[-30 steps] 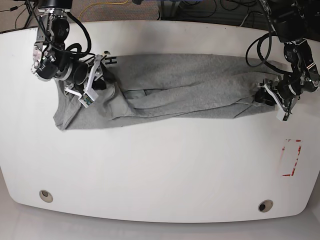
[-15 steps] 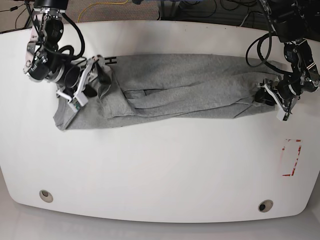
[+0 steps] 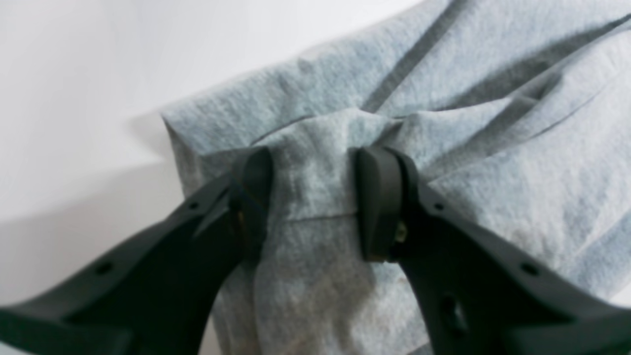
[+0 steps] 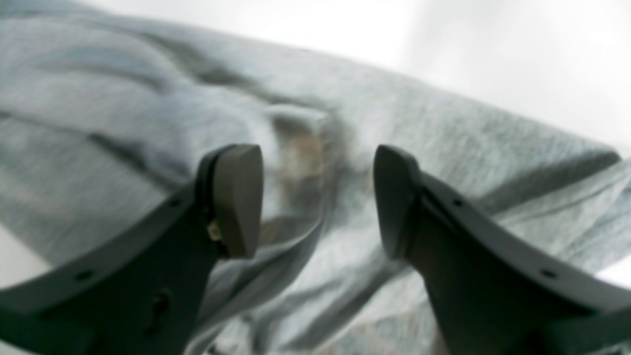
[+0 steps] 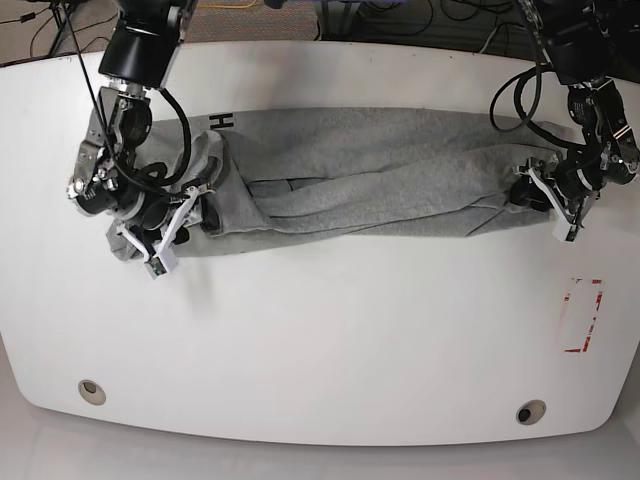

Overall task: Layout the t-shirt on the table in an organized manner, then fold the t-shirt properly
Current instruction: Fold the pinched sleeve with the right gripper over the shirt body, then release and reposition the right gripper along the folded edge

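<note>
L gripper (image 3: 313, 197) pinches t-shirt (image 5: 380, 170) end fold; R gripper (image 4: 315, 197) wide, empty, above shirt.

A black block "H" (image 5: 222, 121) shows on the t-shirt (image 5: 380, 160), at its 10 o'clock corner, lying sideways. The rest of the lettering is folded under; nothing else is readable.

T-shirt (image 5: 370, 170) stretched across the table's (image 5: 320, 330) far half.
</note>
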`<action>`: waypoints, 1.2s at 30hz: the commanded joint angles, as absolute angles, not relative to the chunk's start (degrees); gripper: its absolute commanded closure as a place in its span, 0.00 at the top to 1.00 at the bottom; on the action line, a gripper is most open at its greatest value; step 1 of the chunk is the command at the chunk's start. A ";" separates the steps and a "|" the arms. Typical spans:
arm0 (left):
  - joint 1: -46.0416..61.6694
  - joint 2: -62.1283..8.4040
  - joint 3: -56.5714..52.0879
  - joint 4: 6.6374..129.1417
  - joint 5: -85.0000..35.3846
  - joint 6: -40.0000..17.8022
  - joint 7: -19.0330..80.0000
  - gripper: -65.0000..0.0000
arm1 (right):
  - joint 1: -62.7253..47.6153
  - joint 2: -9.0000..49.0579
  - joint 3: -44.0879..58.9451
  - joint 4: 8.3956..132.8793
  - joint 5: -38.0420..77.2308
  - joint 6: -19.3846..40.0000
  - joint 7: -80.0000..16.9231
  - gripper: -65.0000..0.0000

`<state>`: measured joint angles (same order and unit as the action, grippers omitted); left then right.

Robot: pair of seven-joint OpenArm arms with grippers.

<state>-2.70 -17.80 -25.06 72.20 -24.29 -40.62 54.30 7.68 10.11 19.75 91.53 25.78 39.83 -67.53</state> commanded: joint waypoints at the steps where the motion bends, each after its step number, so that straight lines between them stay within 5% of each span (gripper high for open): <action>1: -2.42 -18.33 -24.84 71.87 -21.23 -40.00 57.36 0.40 | 9.36 10.24 19.65 89.27 27.21 40.00 -64.48 0.53; 18: -2.42 -18.24 -24.84 71.87 -21.23 -40.00 57.27 0.40 | 6.81 9.19 12.70 85.85 34.86 40.00 -63.78 0.51; 20: -2.42 -18.24 -24.84 71.87 -21.23 -40.00 57.27 0.40 | 6.11 9.19 12.00 85.85 35.65 40.00 -63.78 0.44; 26: -2.42 -18.33 -24.84 71.87 -21.23 -40.00 57.27 0.40 | 4.26 9.19 11.56 87.78 36.97 40.00 -63.78 0.00; 36: -2.51 -18.33 -24.84 71.87 -21.23 -40.00 57.27 0.40 | 0.13 8.84 11.38 100.35 37.05 40.00 -67.56 0.03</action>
<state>-2.72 -17.80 -25.06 72.20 -24.29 -40.62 54.28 -0.49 8.64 11.27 96.60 35.83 39.62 -67.77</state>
